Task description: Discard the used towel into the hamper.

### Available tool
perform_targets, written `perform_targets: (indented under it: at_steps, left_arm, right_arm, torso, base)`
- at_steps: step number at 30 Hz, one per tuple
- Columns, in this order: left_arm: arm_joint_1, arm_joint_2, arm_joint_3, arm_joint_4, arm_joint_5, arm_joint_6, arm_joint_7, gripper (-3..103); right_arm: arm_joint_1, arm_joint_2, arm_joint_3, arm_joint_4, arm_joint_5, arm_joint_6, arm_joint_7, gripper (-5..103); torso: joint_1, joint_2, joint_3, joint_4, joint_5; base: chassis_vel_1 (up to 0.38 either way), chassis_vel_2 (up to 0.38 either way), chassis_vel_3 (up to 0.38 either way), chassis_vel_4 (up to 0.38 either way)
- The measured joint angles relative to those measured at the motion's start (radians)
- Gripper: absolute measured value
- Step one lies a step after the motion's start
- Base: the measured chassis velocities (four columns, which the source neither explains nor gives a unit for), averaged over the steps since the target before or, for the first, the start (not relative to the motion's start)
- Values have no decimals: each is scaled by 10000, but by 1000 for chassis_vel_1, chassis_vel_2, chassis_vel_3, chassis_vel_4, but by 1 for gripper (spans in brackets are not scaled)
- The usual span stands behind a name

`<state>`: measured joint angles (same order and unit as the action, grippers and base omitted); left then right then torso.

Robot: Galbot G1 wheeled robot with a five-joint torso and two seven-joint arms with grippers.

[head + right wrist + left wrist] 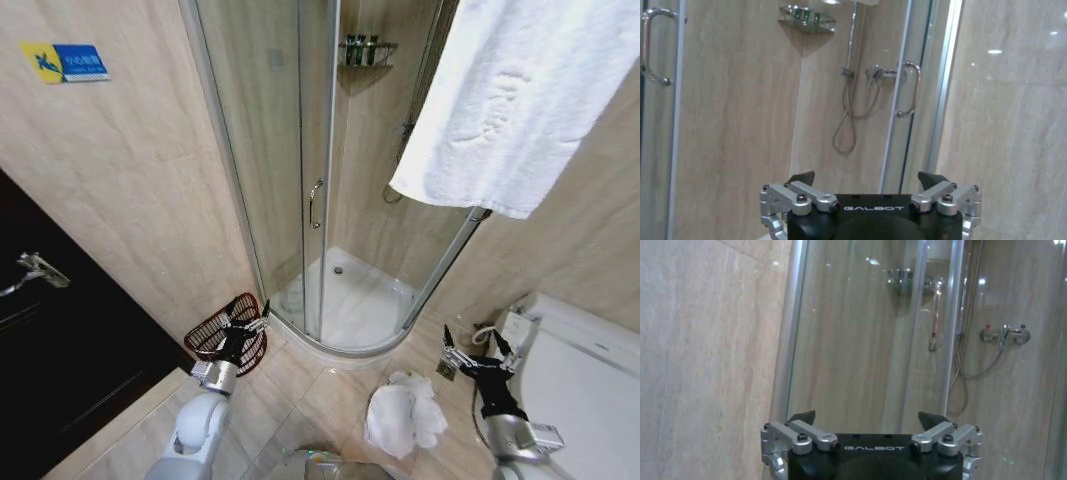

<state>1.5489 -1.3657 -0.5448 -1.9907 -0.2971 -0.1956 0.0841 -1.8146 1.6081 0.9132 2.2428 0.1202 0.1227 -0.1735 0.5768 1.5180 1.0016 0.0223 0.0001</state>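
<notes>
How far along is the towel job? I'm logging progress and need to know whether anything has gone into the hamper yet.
Nothing looks done yet. A crumpled white towel lies on the floor tiles in front of the shower, and the hamper by the wall looks empty. Nothing is in hand: the left gripper sits open by the hamper and the right gripper is open near the toilet. Picking up the towel and dropping it in remain.

Both grippers (243, 327) (480, 352) low, fingers (802, 416) spread.
</notes>
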Motion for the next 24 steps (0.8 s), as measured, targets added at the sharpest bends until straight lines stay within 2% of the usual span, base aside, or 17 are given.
perform_targets:
  at_steps: [10,19,24]
  left_arm:
    - [63,11,-46,-62,75,53,34,100]
    - [25,-61,17,-53,178,46,32,100]
    - [11,-46,10,-32,180,40,29,100]
  right_arm:
    - [4,0,0,-28,12,37,-7,100]
    - [-14,0,19,-31,53,72,-8,100]
    - [-21,0,19,-32,58,83,-8,100]
  torso:
    - [-30,-61,-32,0,0]
    - [-296,-642,-343,0,0]
    - [-392,-836,-445,0,0]
  base:
    - [-95,-91,78,82]
    - [-77,-56,76,62]
    - [-59,-56,46,61]
